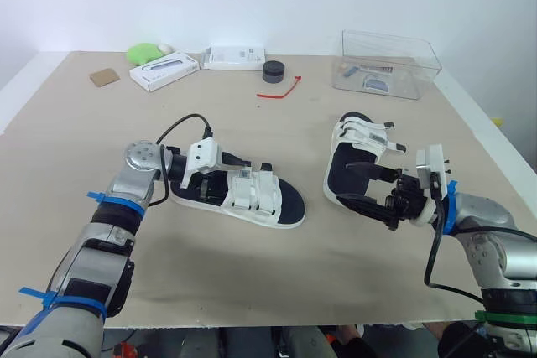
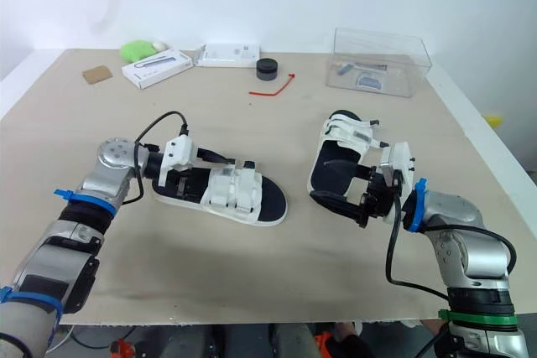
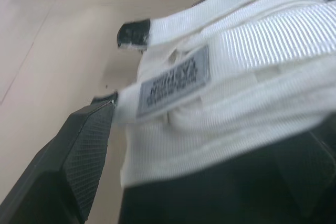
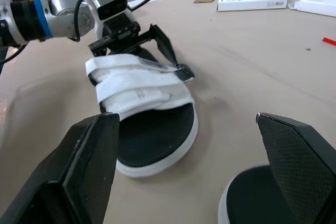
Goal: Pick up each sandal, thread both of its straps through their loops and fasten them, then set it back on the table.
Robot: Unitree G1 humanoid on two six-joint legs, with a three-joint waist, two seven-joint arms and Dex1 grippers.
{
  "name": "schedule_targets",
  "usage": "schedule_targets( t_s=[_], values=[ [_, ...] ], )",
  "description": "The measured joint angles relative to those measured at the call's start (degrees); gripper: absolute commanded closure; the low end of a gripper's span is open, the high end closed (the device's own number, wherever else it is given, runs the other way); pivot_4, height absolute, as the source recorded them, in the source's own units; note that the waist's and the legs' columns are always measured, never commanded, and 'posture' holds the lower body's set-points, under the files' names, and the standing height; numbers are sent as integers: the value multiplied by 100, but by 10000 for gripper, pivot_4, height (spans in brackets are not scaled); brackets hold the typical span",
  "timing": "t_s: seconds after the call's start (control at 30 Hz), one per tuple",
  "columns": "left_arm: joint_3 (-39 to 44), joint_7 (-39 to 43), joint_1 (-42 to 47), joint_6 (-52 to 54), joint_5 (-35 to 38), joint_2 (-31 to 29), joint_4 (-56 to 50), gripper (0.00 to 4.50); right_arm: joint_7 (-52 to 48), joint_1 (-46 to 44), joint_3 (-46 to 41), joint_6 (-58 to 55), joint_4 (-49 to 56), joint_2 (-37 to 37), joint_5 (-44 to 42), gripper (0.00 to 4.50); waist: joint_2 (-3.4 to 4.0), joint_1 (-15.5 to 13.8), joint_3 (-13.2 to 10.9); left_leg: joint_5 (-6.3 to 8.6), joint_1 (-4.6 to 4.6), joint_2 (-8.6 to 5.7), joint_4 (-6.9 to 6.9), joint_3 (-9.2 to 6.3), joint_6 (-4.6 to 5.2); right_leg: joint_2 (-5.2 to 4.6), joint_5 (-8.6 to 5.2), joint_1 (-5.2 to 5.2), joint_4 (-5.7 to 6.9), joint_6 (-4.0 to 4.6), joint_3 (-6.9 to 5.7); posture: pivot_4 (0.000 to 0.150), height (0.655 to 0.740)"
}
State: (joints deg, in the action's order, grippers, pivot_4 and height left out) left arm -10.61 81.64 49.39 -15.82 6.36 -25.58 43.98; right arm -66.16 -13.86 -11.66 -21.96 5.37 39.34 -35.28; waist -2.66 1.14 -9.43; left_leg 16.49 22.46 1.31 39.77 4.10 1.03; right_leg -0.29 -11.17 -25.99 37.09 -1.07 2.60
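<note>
Two white-strapped sandals with black footbeds lie on the tan table. The left sandal lies flat, toe pointing right. My left gripper is at its heel end, open, its fingers astride the rear white strap; one finger touches the strap's edge. The right sandal lies with its toe away from me. My right gripper hovers open over its heel end, its fingers spread wide with nothing between them.
At the back of the table stand a clear plastic box, two white boxes, a black round puck, a red tie, a green lump and a cardboard square.
</note>
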Motion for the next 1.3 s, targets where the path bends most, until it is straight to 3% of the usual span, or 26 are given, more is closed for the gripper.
schedule_targets(
  t_s=[0.03, 0.13, 0.27, 0.4, 0.53, 0.63, 0.7, 0.77, 0.9, 1.03, 1.23, 1.27, 1.3],
  values=[
    [-26, -22, 22, -51, -32, 35, 72, 13133, 0, 2, 0, 75, 1, 0, 0, 0, 0, 3, 0, 0, -1, 1, 1, 1, 0, 1, 1, 0, 0, -1, 2, 1500, 7400],
    [-25, -151, 88, -250, -136, 38, 199, 24935, -5, 6, 0, 330, 1, -5, 18, 0, 1, 5, 1, 0, -3, 2, 2, 1, 0, 3, 2, 1, 1, -1, 3, 1500, 7400],
    [9, -301, 145, -371, -149, 51, 212, 44005, -64, 5, 8, 708, 64, -7, 78, 0, 2, 3, 1, 0, -5, 3, 3, 1, 0, 4, 2, 4, 1, -1, 3, 1500, 7400],
    [8, -461, 150, -240, -166, 57, 188, 44573, -119, -19, 64, 793, 142, -7, 111, 0, 2, 5, 1, -1, -14, 4, 4, 7, 1, 4, 4, 11, 3, -4, 7, 1500, 7400],
    [46, -1494, 151, 323, -478, 7, -49, 44573, -99, -228, 277, 792, 160, -19, 142, 0, 2, 13, 1, -14, -20, 6, 7, 18, 16, 6, 26, 12, 2, -9, 17, 1500, 7400],
    [603, -3573, 248, 1687, -739, -30, -161, 44573, 21, -402, 290, 800, 161, -34, 212, 0, -2, 24, -2, -29, -16, 16, 8, 23, 28, 12, 36, 6, -2, -26, 18, 1500, 7400],
    [858, -4224, 318, 2181, -732, 2, -188, 44573, 62, -440, 296, 805, 155, -63, 254, 0, -4, 25, -4, -33, -14, 22, 8, 23, 24, 15, 37, 3, -1, -25, 16, 1500, 7400],
    [1514, -5760, 549, 3174, -685, 127, -186, 44573, 220, -587, 354, 815, 123, -208, 320, 0, -4, 25, -4, -35, -13, 26, 8, 25, 22, 13, 42, -2, 0, -19, 16, 1500, 7400],
    [2200, -7642, 759, 3848, -624, 403, 95, 44573, 488, -834, 597, 814, 110, -494, 472, 0, -4, -29, -3, -32, 0, 13, -3, 22, 13, -3, 61, -13, 1, 13, 3, 1500, 7400],
    [2214, -8140, 922, 3989, -635, 639, 354, 44573, 576, -908, 729, 814, 110, -602, 548, 0, -5, -61, -3, -31, 20, -10, -2, 27, 13, -30, 67, -26, -7, 1, 2, 1500, 7400],
    [2017, -8238, 983, 4126, -728, 643, 361, 44573, 676, -1122, 807, 806, 48, -677, 647, 0, -5, -48, -4, -27, 19, -16, -2, 43, 16, -45, 69, -34, -9, -4, 0, 1500, 7400],
    [2026, -8191, 941, 4121, -700, 634, 310, 35932, 663, -1210, 806, 804, -8, -669, 647, 0, -5, -43, -3, -28, 18, -15, -2, 42, 14, -43, 69, -34, -7, -4, -1, 1500, 7400],
    [2038, -8139, 886, 4100, -656, 634, 249, 32097, 644, -1263, 805, 805, -52, -661, 647, 0, -5, -42, -3, -29, 18, -14, -2, 40, 13, -42, 69, -33, -6, -3, -2, 1500, 7400]
  ],
)
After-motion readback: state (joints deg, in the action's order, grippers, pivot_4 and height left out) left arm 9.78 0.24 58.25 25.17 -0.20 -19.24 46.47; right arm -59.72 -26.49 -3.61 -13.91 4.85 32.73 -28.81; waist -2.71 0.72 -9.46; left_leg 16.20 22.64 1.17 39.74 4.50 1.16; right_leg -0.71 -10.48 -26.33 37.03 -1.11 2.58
